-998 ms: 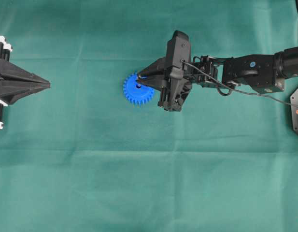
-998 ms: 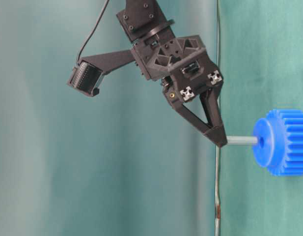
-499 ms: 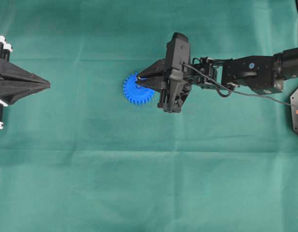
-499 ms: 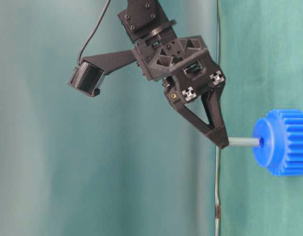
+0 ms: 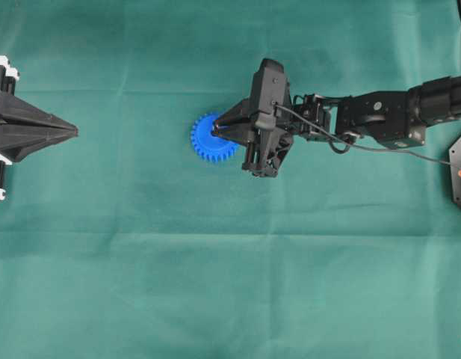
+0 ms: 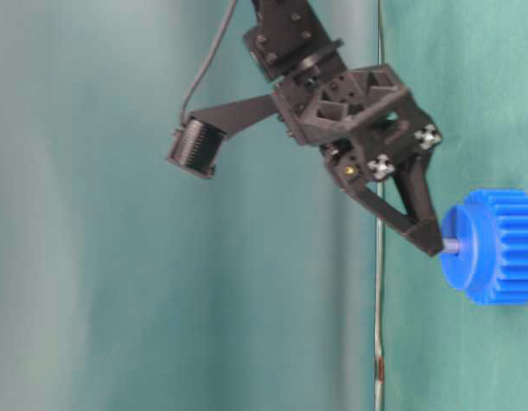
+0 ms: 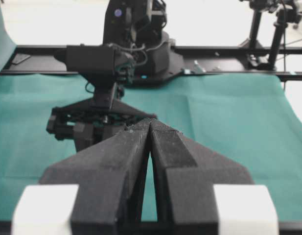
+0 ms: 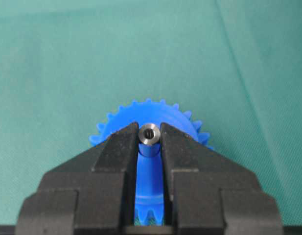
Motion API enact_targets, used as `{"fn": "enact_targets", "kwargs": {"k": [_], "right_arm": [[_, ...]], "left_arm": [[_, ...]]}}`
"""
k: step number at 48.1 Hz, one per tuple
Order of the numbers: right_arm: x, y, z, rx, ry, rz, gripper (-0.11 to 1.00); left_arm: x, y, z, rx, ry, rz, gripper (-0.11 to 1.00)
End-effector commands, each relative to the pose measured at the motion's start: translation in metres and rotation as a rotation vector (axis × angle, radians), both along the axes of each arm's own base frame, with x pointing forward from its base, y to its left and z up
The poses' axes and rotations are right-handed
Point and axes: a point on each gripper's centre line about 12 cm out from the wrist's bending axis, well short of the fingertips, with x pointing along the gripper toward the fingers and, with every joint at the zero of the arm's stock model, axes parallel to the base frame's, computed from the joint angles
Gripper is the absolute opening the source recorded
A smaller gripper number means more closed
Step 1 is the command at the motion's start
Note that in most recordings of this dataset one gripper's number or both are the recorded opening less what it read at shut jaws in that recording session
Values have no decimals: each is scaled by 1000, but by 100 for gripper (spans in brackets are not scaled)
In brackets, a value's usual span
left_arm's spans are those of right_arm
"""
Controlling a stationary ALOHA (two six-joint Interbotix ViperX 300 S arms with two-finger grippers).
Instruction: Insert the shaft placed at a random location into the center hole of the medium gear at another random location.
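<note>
The blue gear (image 5: 209, 139) lies flat on the green cloth; it also shows in the table-level view (image 6: 495, 247) and under my right jaws (image 8: 141, 120). My right gripper (image 5: 217, 129) is shut on the silvery shaft (image 8: 149, 133), held upright over the hub. In the table-level view only a short stub of the shaft (image 6: 450, 246) shows between the fingertips and the hub, so most of it is down in the center hole, which is hidden. My left gripper (image 5: 75, 132) is shut and empty at the far left, far from the gear; it also shows in its wrist view (image 7: 150, 122).
The green cloth (image 5: 215, 284) covers the whole table. The right arm (image 5: 379, 116) reaches in from the right edge. A black frame rail (image 7: 229, 49) runs along the table's far side.
My right gripper has moved down toward the gear with the shaft. The exposed length of shaft above the hub has shrunk to a short stub. The left arm has not moved.
</note>
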Motion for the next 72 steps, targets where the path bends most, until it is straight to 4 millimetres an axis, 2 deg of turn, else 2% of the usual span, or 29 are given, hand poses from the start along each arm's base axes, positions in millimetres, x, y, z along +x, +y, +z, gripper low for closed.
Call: {"fn": "enact_targets", "kwargs": {"k": [1, 40, 42, 44, 51, 55, 64, 72], "right_arm": [[8, -2, 8, -5, -46, -5, 13], [10, -2, 4, -1, -17, -3, 14], [10, -2, 3, -2, -15, -1, 18], [10, -2, 4, 0, -17, -4, 27], [12, 0, 12, -2, -35, 2, 71], [12, 1, 19, -9, -51, 6, 88], [8, 1, 45, -19, -84, 10, 82], [2, 3, 70, -29, -112, 20, 82]], "left_arm": [[2, 0, 9, 1, -23, -2, 0], [2, -1, 8, 6, -15, -3, 0], [2, -1, 8, 6, -15, -3, 0], [2, -1, 8, 6, -15, -3, 0], [2, 0, 7, 5, -9, -2, 0], [2, -1, 8, 4, -12, -3, 0], [3, 0, 7, 3, -11, -2, 0], [3, 0, 7, 1, -11, -2, 0]]}}
